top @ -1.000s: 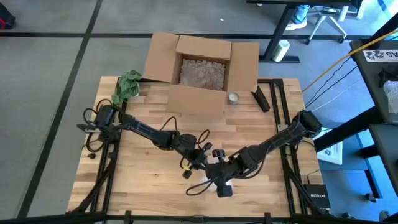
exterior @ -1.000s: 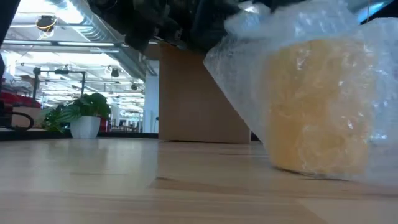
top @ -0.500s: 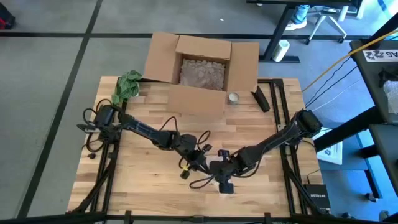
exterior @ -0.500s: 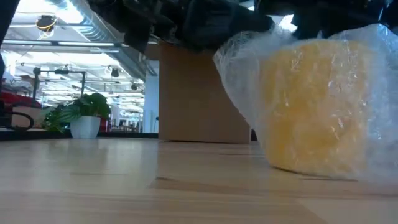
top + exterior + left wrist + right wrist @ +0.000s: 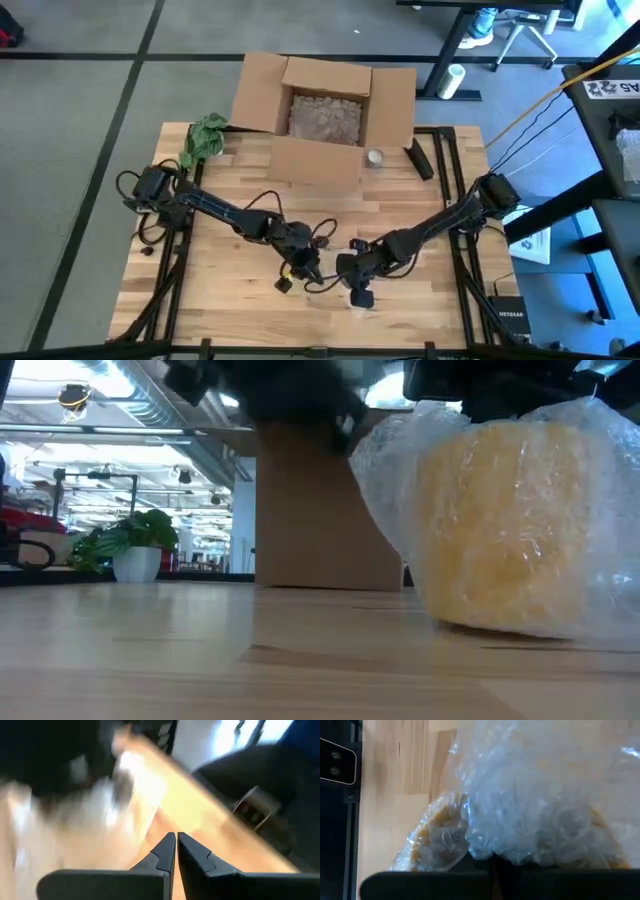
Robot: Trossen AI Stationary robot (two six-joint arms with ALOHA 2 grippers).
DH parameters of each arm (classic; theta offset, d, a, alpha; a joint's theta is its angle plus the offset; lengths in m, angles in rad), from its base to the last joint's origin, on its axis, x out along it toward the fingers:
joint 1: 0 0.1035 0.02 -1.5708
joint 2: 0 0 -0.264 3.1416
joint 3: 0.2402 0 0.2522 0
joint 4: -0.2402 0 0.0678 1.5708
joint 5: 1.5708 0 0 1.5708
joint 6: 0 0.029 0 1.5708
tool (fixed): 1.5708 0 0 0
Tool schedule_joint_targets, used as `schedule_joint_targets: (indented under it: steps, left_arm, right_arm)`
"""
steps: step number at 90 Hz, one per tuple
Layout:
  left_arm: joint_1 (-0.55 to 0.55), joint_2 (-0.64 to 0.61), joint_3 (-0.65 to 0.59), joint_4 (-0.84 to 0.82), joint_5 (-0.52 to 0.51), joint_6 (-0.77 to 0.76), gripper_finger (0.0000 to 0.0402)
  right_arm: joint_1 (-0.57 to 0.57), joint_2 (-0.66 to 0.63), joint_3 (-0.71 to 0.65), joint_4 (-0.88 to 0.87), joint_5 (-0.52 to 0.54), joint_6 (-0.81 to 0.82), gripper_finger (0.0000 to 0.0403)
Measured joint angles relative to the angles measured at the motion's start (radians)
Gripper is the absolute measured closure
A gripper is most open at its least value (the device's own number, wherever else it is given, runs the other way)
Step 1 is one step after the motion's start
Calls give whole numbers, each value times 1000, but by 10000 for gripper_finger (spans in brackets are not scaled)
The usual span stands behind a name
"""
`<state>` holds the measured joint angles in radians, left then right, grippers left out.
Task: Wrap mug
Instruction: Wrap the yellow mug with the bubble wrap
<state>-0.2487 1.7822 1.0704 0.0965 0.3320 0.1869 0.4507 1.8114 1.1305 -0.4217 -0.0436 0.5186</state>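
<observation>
You have the mug (image 5: pixel 510 530) sitting near the front edge of the bench (image 5: pixel 230 250), about midway along it, a yellow body under clear bubble wrap (image 5: pixel 530 795). In the low view it rests on the wood with its long axis close to upright, leaning a little, so the flat base is not quite square to the boards. Which way the handle points you cannot tell; the wrap hides it.

Your right gripper (image 5: pixel 352 283) is down at the mug from the right side, directly over the bundle. In the right wrist view the wrap fills the space just ahead of the fingers, and they look clenched on a fold of it at the mug's side.

Your left gripper (image 5: pixel 176 851) is just beside the mug on its left, low over the boards, with its two fingertips (image 5: pixel 167 847) pressed together and nothing between them. The view beyond them is blurred.

Behind, toward the back edge, the open cardboard box (image 5: pixel 325 110) stands with its flaps out. A green plant (image 5: pixel 203 138) sits at the back left corner, a small round tin (image 5: pixel 375 157) just beside the box's front right corner, and a dark flat object (image 5: pixel 419 159) a little to the right of that.
</observation>
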Motion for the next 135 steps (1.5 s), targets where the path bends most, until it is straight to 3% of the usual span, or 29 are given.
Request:
schedule_joint_targets:
  steps: [12, 28, 55, 81, 109, 135]
  left_arm:
    - [3, 13, -10, -60, -117, 6, 401]
    - [36, 25, -46, 19, -185, 10, 401]
    - [48, 103, -50, 293, -109, 1, 401]
    - [9, 96, -32, 302, -107, 34, 401]
    - [13, 94, -30, 300, -99, 30, 402]
    - [13, 94, -30, 298, -87, 27, 402]
  right_arm:
    - [0, 1, 0, 8, 0, 0, 403]
    - [0, 2, 1, 11, 0, 0, 403]
    - [0, 6, 43, -3, -2, -21, 403]
    - [1, 4, 54, -39, -3, -28, 403]
    - [10, -3, 205, -304, 80, -32, 403]
    - [23, -6, 280, -408, 120, -48, 403]
